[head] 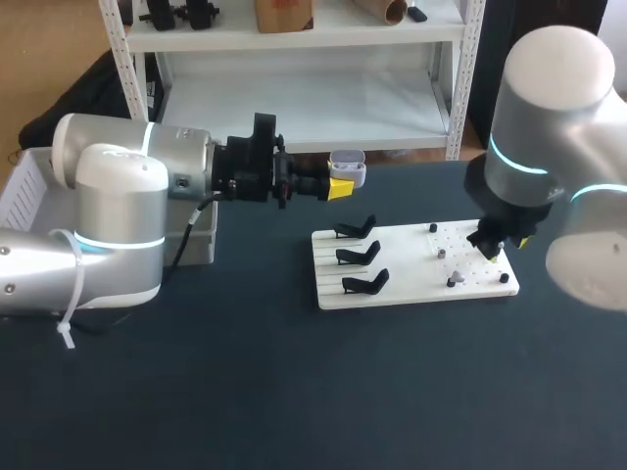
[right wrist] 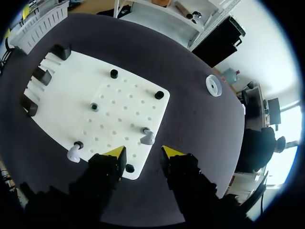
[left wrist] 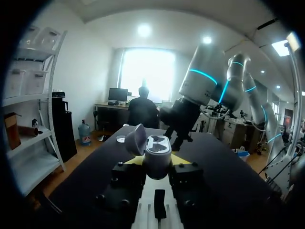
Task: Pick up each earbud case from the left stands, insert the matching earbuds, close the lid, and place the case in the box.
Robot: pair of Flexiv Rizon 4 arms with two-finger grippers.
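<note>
1. Nearest is the dark table (head: 245,392).
2. On the table lies a white board (head: 411,291). Three black stands (head: 364,283) sit in a row along its left side.
3. The board's right half is dotted with holes and a few black pegs (head: 505,277).
4. The right gripper (head: 493,250) hangs just over that right half. Its fingers are spread and hold nothing.
5. In the right wrist view, a pale earbud (right wrist: 147,137) lies on the board just ahead of the gap between the yellow tips. It touches neither tip.
6. A second earbud (right wrist: 73,153) lies on the board off beside one finger, near an edge.
7. Beyond the board, the left gripper (head: 338,186) is up above the table and points sideways toward the right arm.
8. It is clamped on the case (head: 348,166), with one yellow tip on each side.
9. The case's lid (left wrist: 136,138) stands open, tipped to one side.
10. At the table's far left, behind the left arm, sits the white box (head: 24,186).
</note>
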